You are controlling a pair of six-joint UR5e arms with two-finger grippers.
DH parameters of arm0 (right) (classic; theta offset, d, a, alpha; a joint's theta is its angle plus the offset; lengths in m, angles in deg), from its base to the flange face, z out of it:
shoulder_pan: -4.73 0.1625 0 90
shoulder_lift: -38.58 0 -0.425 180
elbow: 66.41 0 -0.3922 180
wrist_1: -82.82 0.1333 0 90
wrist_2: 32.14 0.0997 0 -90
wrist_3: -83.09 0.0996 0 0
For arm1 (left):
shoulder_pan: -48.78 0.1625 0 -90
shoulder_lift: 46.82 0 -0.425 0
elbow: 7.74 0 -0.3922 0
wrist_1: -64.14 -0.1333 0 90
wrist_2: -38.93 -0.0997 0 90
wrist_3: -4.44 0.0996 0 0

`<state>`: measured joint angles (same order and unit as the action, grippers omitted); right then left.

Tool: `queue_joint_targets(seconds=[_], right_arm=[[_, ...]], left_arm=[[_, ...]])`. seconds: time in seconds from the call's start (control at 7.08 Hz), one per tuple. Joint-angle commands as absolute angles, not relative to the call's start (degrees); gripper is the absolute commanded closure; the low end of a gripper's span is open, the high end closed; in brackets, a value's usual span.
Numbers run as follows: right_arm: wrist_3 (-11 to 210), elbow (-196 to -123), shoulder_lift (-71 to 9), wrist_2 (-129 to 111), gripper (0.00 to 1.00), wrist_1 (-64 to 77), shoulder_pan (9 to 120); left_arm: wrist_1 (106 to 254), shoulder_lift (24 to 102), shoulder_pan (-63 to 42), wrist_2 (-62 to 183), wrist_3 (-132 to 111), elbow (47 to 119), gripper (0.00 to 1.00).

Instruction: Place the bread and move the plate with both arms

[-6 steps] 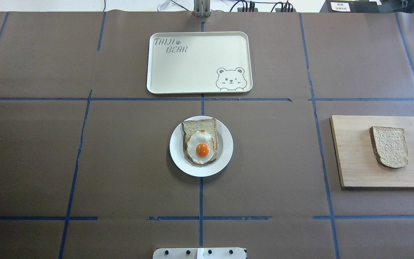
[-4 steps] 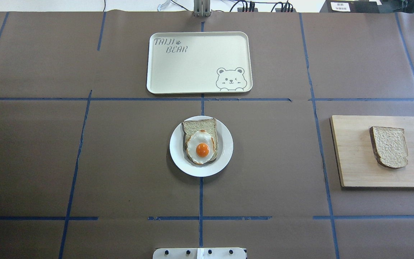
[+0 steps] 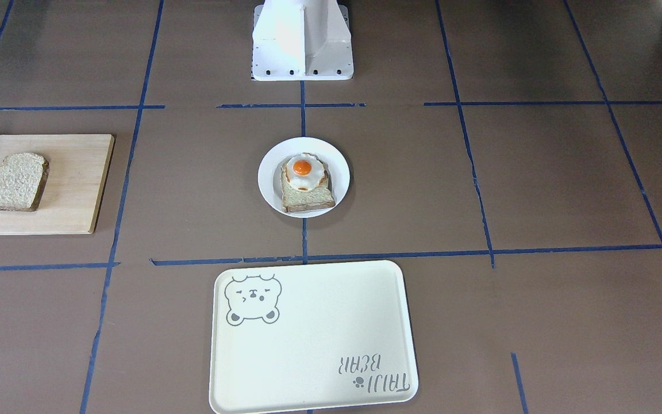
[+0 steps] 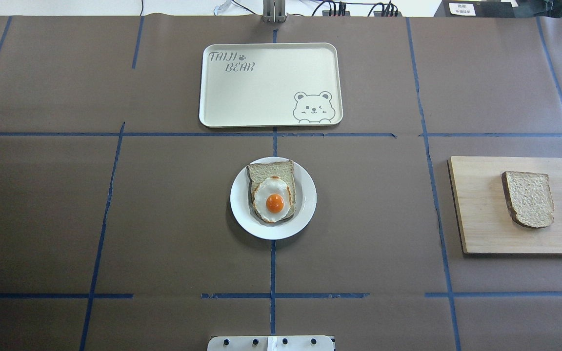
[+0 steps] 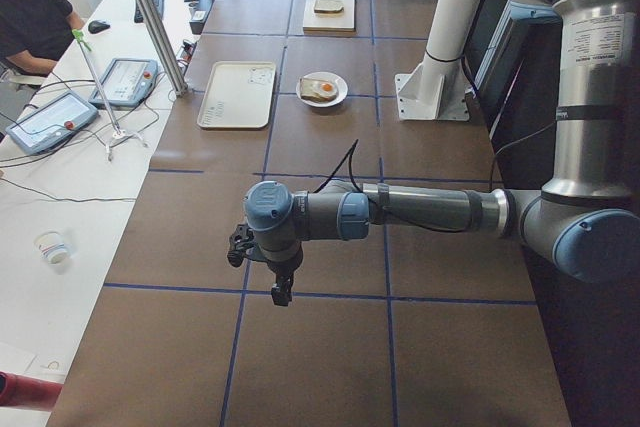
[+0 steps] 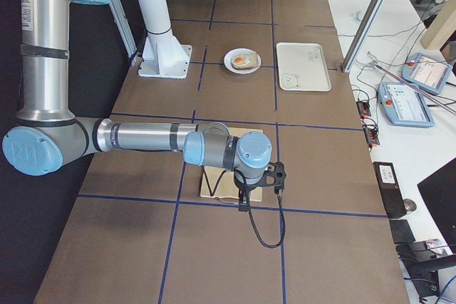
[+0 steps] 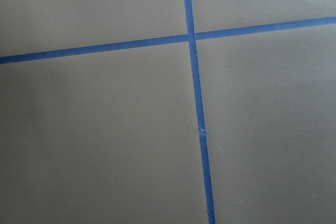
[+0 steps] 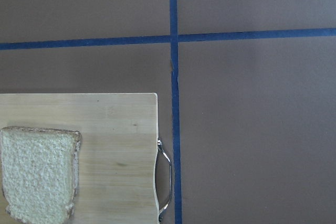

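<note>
The plain bread slice [image 4: 529, 199] lies on a wooden cutting board [image 4: 481, 209] at the table's right; it also shows in the right wrist view [image 8: 39, 174]. The white plate [image 4: 305, 214] sits at the table's centre and holds a toasted slice with a fried egg [image 4: 273, 197]. My left gripper [image 5: 282, 294] hangs above bare table far to the left. My right gripper [image 6: 244, 204] hangs over the outer end of the board. Neither gripper shows in the overhead or front views. I cannot tell whether either is open or shut.
A cream bear-print tray [image 4: 271, 85] lies beyond the plate, at the far side of the table. The white pedestal base [image 3: 302, 40] stands at the near side. Blue tape lines cross the brown table cover. An operator [image 5: 30, 7] sits at a side desk.
</note>
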<state>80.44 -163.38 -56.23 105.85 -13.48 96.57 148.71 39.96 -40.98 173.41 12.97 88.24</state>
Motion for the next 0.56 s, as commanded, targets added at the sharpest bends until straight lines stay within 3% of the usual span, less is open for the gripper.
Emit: queue_joint_targets(seconds=[0.0, 0.42], right_arm=[[80.46, -163.62, -55.73, 105.85, 0.00, -13.42, 96.57], [80.98, -164.23, -52.41, 105.50, 0.00, -13.33, 96.57]], left_arm=[[148.78, 40.02, -40.96, 173.41, 12.97, 88.23, 0.00], [148.78, 39.93, -41.04, 173.41, 12.97, 88.49, 0.00]])
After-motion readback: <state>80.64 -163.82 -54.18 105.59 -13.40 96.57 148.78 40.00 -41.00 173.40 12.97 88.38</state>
